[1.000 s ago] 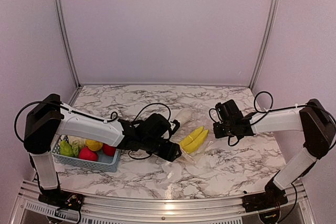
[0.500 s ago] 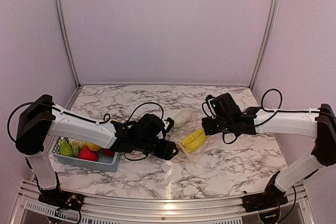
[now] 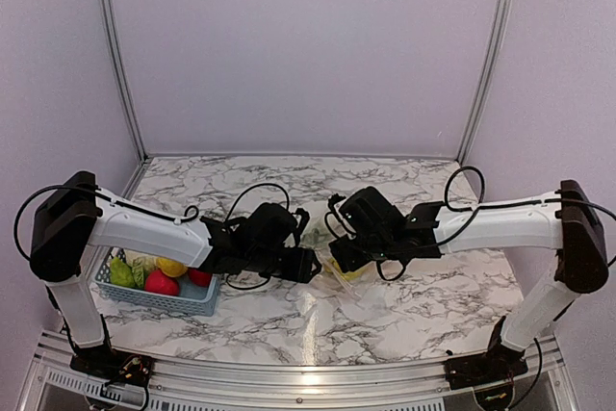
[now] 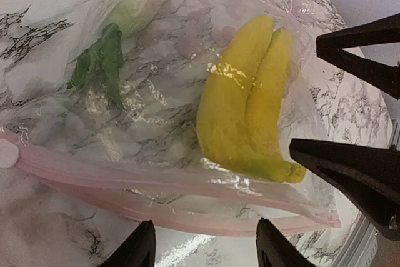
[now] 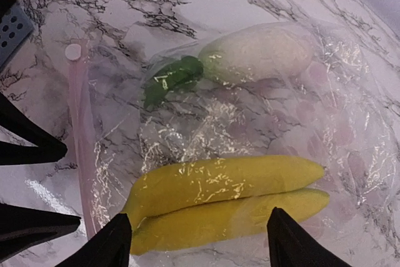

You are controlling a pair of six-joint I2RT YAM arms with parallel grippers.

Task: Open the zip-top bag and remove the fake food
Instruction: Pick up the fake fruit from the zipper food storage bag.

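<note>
basket of toy fruit sits at your far left, then your left gripper hangs spread at the pink zip edge of the zip-top bag, which lies on the marble table holding bananas and a leafy vegetable, and your right gripper hangs spread wide over the bananas.

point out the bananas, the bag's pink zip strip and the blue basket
bananas (image 5: 225, 182), right wrist view, middle of the upper banana
pink zip strip (image 5: 78, 129), right wrist view, midway along its length
blue basket (image 3: 188, 301), top external view, its near wall
</note>
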